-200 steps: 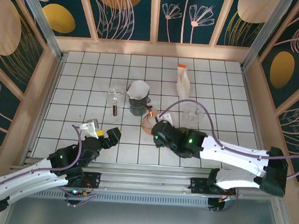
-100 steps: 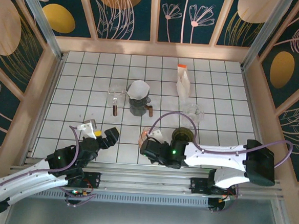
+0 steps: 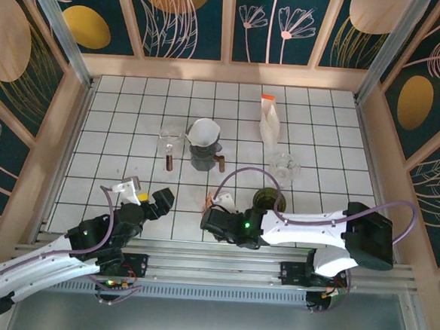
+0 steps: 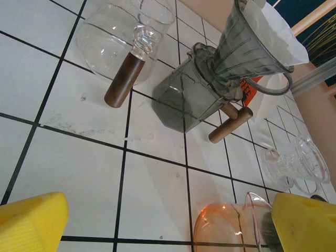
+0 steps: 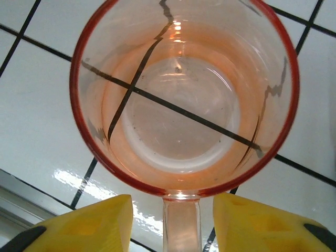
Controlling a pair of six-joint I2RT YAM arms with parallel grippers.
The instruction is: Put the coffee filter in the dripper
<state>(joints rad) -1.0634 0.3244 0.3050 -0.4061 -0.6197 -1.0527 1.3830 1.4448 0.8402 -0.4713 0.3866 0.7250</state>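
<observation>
Right tool (image 5: pixel 172 212) open astride cup (image 5: pixel 184 100) handle

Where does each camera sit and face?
Top external: overhead from behind, looking down on the table; left arm, right arm show.
Left wrist: low over the table, facing the dripper holding the filter; left gripper's fingertips in bottom corners.
Right wrist: straight down into the pink cup; right gripper's fingertips flank its handle.
Shared: pink cup, both wrist views.

Tiled table (image 3: pixel 109 127); dripper-topped carafe (image 4: pixel 184 100); pink cup (image 5: pixel 181 131)
</observation>
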